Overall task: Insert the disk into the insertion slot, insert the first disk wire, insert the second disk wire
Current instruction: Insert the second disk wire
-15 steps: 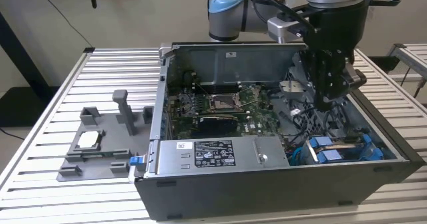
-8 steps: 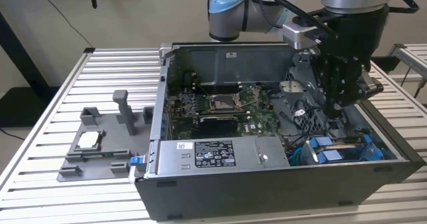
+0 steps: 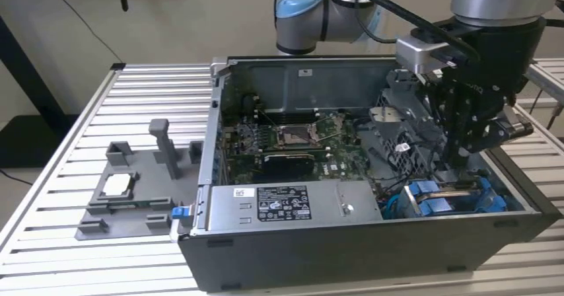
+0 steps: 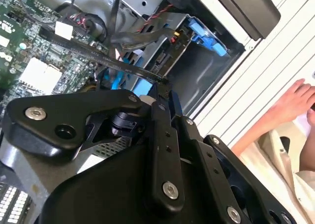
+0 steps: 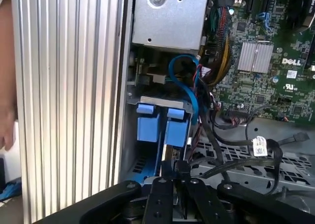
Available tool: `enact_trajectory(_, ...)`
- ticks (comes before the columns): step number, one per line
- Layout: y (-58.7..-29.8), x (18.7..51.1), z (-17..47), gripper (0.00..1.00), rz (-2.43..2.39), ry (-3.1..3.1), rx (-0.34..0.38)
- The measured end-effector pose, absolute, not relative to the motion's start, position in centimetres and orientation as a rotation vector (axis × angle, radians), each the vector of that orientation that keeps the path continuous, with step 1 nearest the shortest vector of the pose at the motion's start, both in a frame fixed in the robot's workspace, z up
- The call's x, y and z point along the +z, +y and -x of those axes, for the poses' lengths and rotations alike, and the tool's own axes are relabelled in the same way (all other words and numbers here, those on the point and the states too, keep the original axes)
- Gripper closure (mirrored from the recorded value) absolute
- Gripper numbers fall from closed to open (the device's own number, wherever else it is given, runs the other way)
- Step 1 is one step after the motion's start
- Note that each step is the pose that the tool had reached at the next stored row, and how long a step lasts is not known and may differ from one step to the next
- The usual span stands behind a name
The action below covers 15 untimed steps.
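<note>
On the exterior view's left, you have a grey holder block (image 3: pixel 132 197) lying on the ribbed desk (image 3: pixel 62 177), just beside the open computer case (image 3: pixel 352 263). A small silver chip (image 3: pixel 117 185) rests in one of the block's pockets, and a grey post stands upright on the block.

Moving right, inside the case, your green circuit board (image 3: pixel 282 141) lies flat on the case floor, and the grey labelled power box (image 3: pixel 282 203) sits along the near wall in front of it.

Further right, your arm (image 3: pixel 493 5) comes down into the case's right end. The claw (image 3: pixel 458 160) points down just above the blue parts of the slot (image 3: pixel 450 200), which sits in the near right corner of the case. In both wrist views the fingers (image 4: pixel 165 93) look pressed close together, pinching the end of a flat black wire (image 4: pixel 93 56) that runs back across the board. In the first wrist view the claw (image 5: pixel 174 177) hangs directly over the slot (image 5: pixel 162 125), where two blue tabs stand side by side against the grey metal frame, with a blue cable (image 5: pixel 189 93) looping beside them. You cannot make out the disk itself among those blue parts.

At the far edge of the second wrist view, a person's hand (image 4: pixel 295 103) rests outside the case.
</note>
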State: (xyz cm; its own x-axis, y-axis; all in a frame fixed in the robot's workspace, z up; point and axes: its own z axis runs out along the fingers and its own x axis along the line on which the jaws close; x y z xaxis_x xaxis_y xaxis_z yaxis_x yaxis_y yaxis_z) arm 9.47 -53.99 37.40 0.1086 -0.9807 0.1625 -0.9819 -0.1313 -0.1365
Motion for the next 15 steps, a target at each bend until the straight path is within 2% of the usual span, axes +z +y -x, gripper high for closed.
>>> enact_trajectory(11, -54.91, 36.70, -10.40, 0.84, -2.326, -2.057, 0.284)
enact_trajectory(15, -54.96, 36.59, -10.41, 0.84, -2.348, -2.095, 0.235)
